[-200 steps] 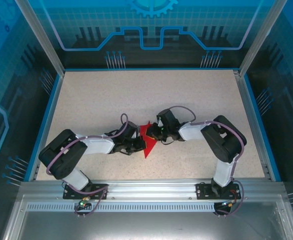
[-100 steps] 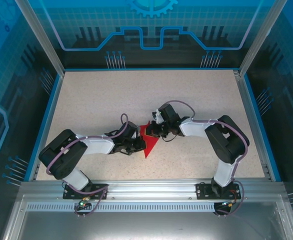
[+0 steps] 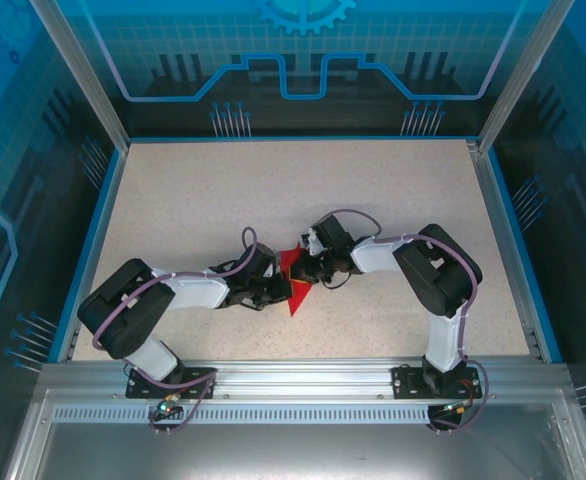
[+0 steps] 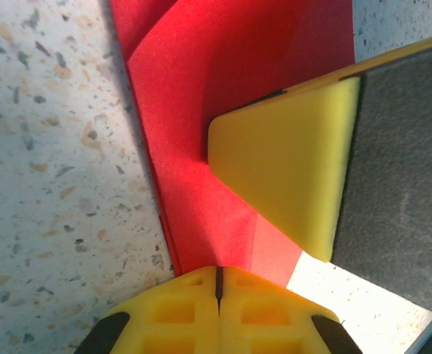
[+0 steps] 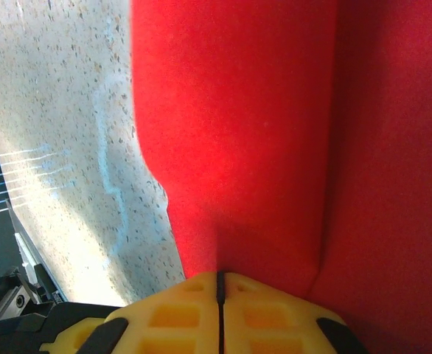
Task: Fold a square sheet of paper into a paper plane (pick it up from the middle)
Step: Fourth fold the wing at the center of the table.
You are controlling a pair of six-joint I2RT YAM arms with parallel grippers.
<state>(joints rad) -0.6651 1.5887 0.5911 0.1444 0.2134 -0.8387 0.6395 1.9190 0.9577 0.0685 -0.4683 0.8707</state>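
Closing on a half-folded sheet, the two pincers are meeting at the middle of the table (image 3: 273,190). The right pincer (image 5: 220,282), shut a moment ago, is now starting to open, its yellow tips still nearly touching along a thin seam and bearing against the red sheet (image 5: 238,110). It is also settling back toward the near side, onto the paper. The left pincer (image 4: 218,274) is staying fully shut, its tips resting on the sheet's near edge. Whether either one is nipping paper between its jaws cannot be told.

From the left wrist, a wedge-shaped yellow finger of the right pincer, backed by a rough dark-grey pad, is lying flat on the sheet. That suggests a flap is being pressed down rather than lifted. The fold beside it is still looking rounded and soft, so the crease probably needs more pressure.

The paper is thin, matte and unmarked, and layers are showing along its left edge. From above it is forming a narrow triangle pointing toward the arms' bases, on pale speckled stone-look tabletop.
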